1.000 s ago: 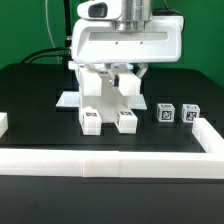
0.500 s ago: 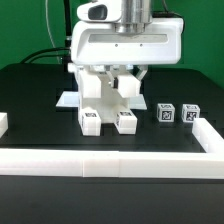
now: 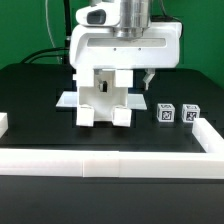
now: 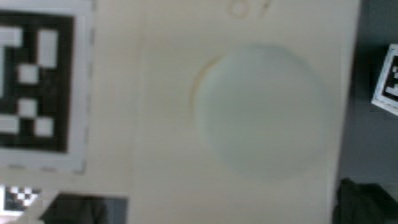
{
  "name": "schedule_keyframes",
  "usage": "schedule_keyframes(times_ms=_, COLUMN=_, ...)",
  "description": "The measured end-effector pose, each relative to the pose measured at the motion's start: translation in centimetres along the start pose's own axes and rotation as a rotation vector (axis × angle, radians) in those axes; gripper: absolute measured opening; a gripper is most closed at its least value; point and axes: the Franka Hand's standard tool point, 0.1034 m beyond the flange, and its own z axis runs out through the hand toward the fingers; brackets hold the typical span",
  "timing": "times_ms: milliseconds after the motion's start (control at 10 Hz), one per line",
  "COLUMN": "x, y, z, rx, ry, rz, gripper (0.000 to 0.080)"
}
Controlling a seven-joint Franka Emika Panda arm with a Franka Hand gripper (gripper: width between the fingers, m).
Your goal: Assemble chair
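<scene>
The part-built chair (image 3: 103,98) stands on the black counter (image 3: 40,125) right under the arm's hand, resting on its lower edge, its four blocky legs (image 3: 88,117) pointing toward the exterior camera. In the wrist view one of its white faces (image 4: 196,110) fills almost everything, with a tag (image 4: 36,90) at the edge, so the camera is very close. One light grey finger (image 3: 148,76) shows just beside the upright on the exterior view's right. The jaws are released.

The step looks like letting go or re-gripping. To do it well, both fingers should be clear of the plastic before the arm rises, and the rise should go straight up so nothing drags or tips the chair. Two small tagged blocks (image 3: 165,113) lie near on the exterior view's right, and the white rail (image 3: 110,160) lies in front. Sideways moves should stay above both.
</scene>
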Motion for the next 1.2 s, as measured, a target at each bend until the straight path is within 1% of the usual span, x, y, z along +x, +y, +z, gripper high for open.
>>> schedule_keyframes(times_ms=300, x=0.0, y=0.0, z=0.1, rx=0.000, ry=-0.002, rz=0.001, gripper=0.0649)
schedule_keyframes(times_ms=500, x=0.2, y=0.2, z=0.9, rx=-0.004, ry=-0.011, rz=0.018, gripper=0.0649)
schedule_keyframes(times_ms=600, x=0.5, y=0.2, z=1.4, rx=-0.009, ry=-0.016, rz=0.024, gripper=0.0649)
schedule_keyframes(times_ms=700, x=1.0, y=0.3, z=1.6, rx=-0.014, ry=-0.005, rz=0.027, gripper=0.0649)
schedule_keyframes(times_ms=1000, x=1.7, y=0.3, z=1.5, rx=-0.018, ry=0.005, rz=0.036, gripper=0.0649)
schedule_keyframes(times_ms=1200, x=2.3, y=0.4, z=0.9, rx=-0.016, ry=0.011, rz=0.033, gripper=0.0649)
